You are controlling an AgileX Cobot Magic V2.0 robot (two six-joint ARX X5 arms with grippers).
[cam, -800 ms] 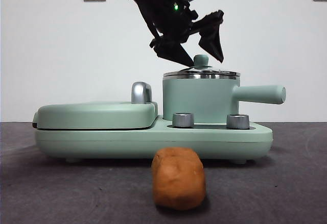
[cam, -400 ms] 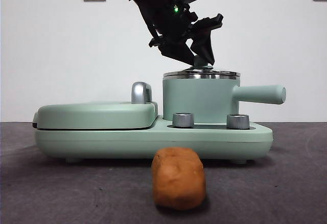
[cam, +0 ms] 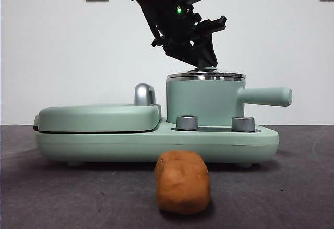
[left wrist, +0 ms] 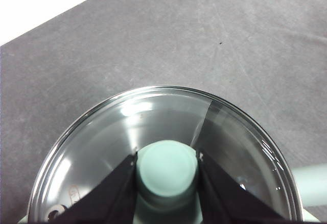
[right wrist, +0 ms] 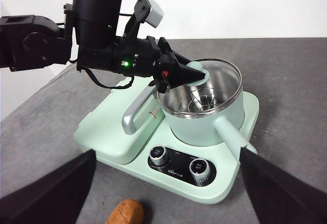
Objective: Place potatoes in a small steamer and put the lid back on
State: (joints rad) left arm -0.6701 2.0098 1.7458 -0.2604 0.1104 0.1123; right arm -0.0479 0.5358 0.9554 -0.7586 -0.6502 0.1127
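Sitting at the left of the front view is the flat mint-green griddle cover (cam: 99, 117), closed, with a chrome handle (cam: 144, 94) rising at its right end. Both belong to a mint-green cooker base (cam: 156, 145) that rests on the dark grey table (cam: 62, 197). Right of the chrome handle stands the small steamer (cam: 204, 101), its steel rim at the top and its straight green side handle (cam: 266, 96) pointing right. Two chrome dials (cam: 187, 122) sit on the base in front of the pot.

On the steamer lies the lid (left wrist: 168, 132), glass with a steel rim, seated flat on the pot's rim. The left gripper (left wrist: 166, 170) reaches down onto it from the upper left of the front view, and its two black jaws are closed narrowly against either side of the small mint-green knob (left wrist: 166, 167), touching it on both flanks as the left wrist view shows.

The potato (cam: 182, 182) lies on the table in front of the cooker base, below the steamer and apart from the base, untouched by either arm.

The right gripper (right wrist: 166, 183) hangs high above the near edge of the table, its jaws spread wide apart with nothing between them.
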